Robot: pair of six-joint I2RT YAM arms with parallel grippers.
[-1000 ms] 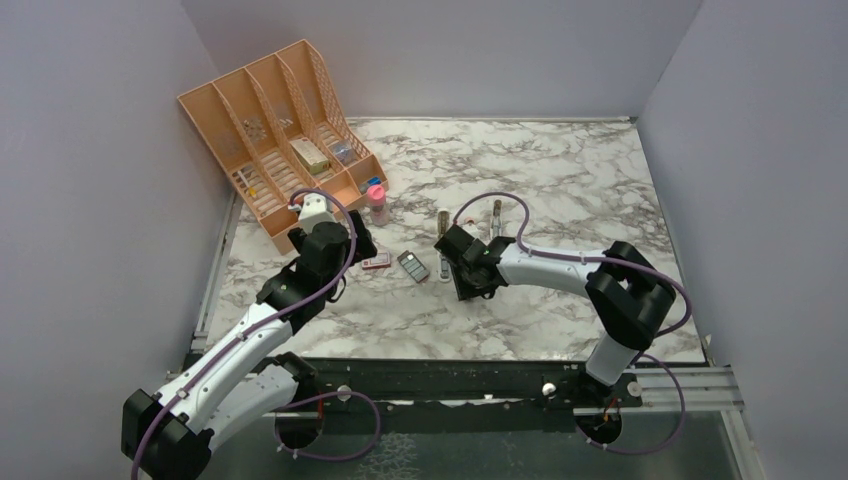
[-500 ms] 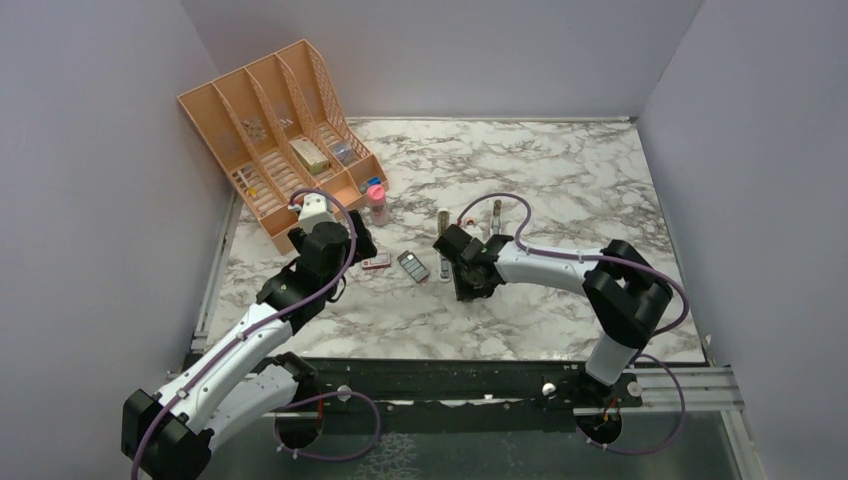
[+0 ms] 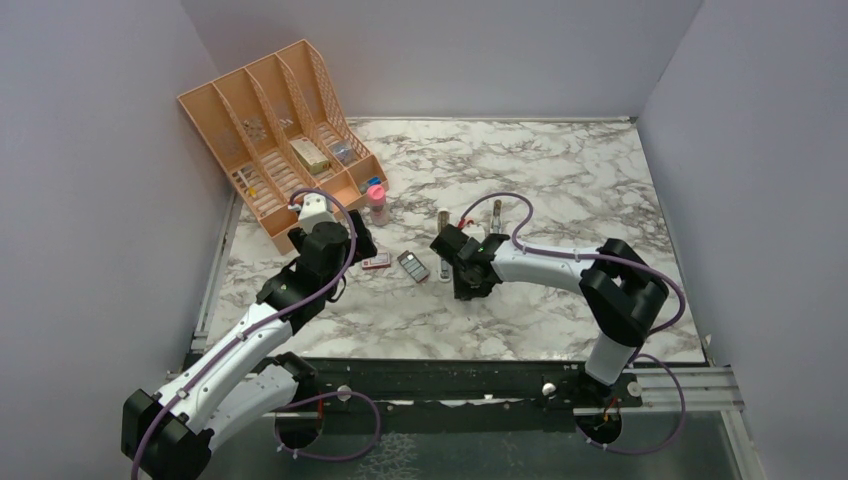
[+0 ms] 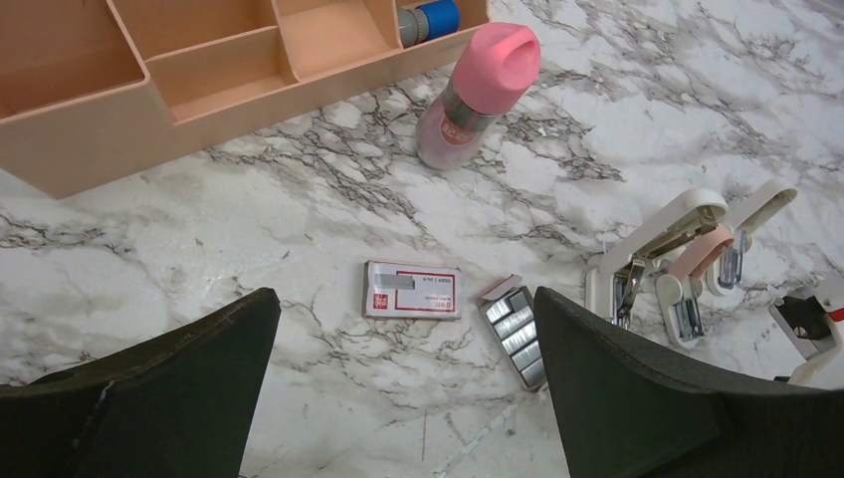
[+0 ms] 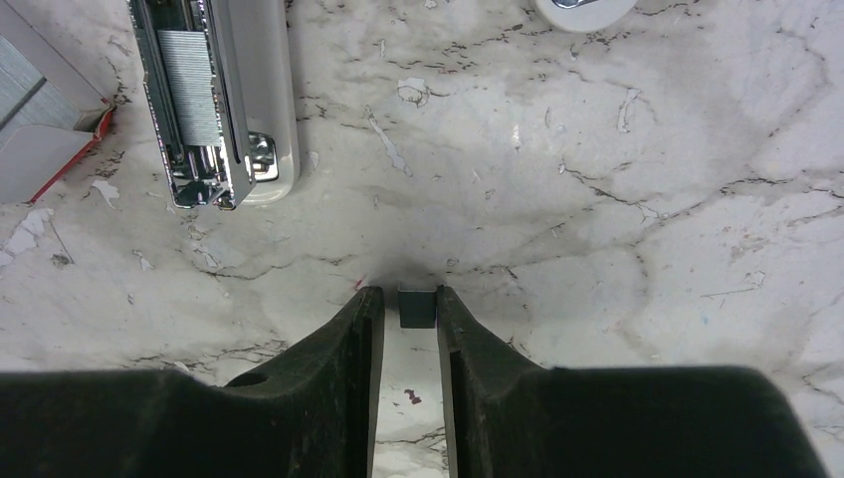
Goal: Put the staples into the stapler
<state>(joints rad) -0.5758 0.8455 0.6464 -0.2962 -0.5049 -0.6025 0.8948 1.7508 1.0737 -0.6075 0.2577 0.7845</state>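
Note:
The stapler [image 5: 214,100] lies open on the marble, with a ridged strip of staples showing in its channel; it also shows in the top view [image 3: 443,245]. My right gripper [image 5: 410,299] is low over the table just right of it, jaws nearly closed on a small grey staple strip [image 5: 417,308] at the fingertips. The grey tray of staples [image 4: 518,334] and its red-and-white sleeve [image 4: 412,290] lie left of the stapler. My left gripper [image 4: 403,299] hovers open and empty above them.
A pink-capped bottle [image 4: 478,95] stands in front of the orange desk organizer [image 3: 280,130] at the back left. A second white and pink stapler part [image 4: 741,234] lies right of the open stapler. Grey walls enclose the table.
My right gripper has turned slightly in place. The left arm has not moved.

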